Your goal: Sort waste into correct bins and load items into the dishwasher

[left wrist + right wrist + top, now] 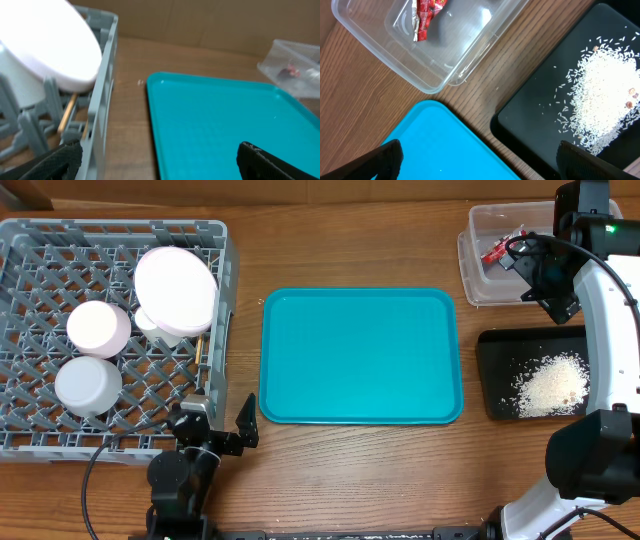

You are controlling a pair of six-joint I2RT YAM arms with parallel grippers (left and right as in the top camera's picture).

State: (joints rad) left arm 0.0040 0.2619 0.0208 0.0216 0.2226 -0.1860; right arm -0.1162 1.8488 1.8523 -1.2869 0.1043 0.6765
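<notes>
Currently the right arm hangs idle and the left one is moving, both with their jaws spread wide and nothing in them, and the sorting looks done.

By the desk's left edge, the grey dish rack (30, 240) carries a white cup (98, 327), a pale grey bowl (88, 383) nearer the front, and a large white plate (175, 288) tilted against its right wall, with wooden chopsticks (66, 114) lying low beside that wall. The left gripper (217, 423) hovers off the rack's front right corner. The teal tray (360, 355) sits mid-desk. At the far right corner, the clear tub (478, 275) holds the red wrapper (426, 15). Just in front of it the black tray (495, 370) holds the rice scraps (550, 385). The right gripper (480, 167) hangs over the gap between the tub and the black tray.
</notes>
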